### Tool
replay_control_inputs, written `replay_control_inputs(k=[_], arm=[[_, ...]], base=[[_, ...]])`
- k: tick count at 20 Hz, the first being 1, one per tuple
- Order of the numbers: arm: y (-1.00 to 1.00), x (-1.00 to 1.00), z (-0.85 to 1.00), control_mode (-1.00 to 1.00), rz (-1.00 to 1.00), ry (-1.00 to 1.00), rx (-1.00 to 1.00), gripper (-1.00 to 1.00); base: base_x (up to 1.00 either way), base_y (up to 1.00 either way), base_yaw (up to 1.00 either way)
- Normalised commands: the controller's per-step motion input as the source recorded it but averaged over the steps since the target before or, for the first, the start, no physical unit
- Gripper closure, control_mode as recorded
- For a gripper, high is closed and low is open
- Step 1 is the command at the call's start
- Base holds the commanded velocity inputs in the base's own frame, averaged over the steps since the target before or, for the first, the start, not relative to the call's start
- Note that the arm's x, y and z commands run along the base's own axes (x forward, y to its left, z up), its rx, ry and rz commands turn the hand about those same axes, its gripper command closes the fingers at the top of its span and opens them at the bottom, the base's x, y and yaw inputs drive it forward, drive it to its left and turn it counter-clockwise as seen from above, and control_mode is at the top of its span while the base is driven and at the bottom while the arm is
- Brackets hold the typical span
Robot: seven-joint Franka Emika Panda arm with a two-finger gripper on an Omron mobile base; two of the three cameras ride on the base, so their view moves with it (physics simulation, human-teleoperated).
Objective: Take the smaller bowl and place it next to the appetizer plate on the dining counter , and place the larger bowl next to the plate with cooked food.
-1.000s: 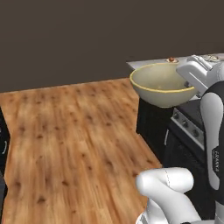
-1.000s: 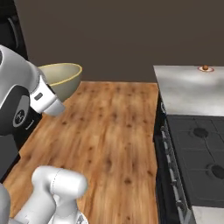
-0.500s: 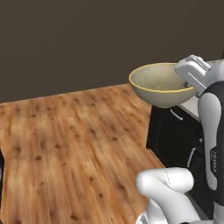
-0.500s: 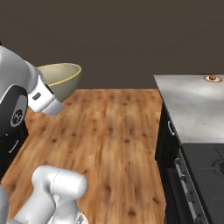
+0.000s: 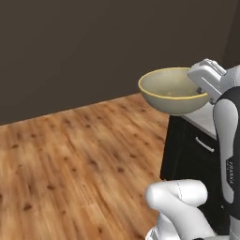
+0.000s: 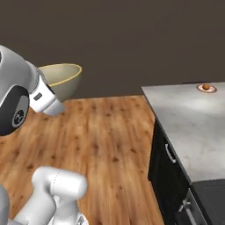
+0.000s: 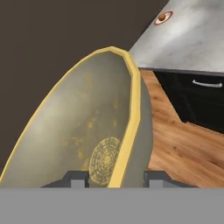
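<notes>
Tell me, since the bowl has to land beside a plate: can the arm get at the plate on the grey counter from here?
Probably not yet. The jaws of the gripper grip the rim of the bowl, carried over the wooden floor. The small plate sits at the far end of the grey counter, nothing blocking it, just far off.

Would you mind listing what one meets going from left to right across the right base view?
Robot arm → bowl → wooden floor → black cabinet under the grey counter → small plate with food at the counter's far right.
</notes>
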Motion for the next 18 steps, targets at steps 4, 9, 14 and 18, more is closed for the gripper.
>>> replay_control_inputs(k=[4,9,14,18], arm=[[0.0,0.0,0.0,1.0,0.0,0.0,0.0,1.0],[0.0,0.0,0.0,1.0,0.0,0.0,0.0,1.0],[0.0,0.0,0.0,1.0,0.0,0.0,0.0,1.0],[0.0,0.0,0.0,1.0,0.0,0.0,0.0,1.0]], base=[[1.0,0.35,-0.29],[1.0,0.49,-0.32],[0.99,0.4,-0.36],[0.95,0.43,-0.37]])
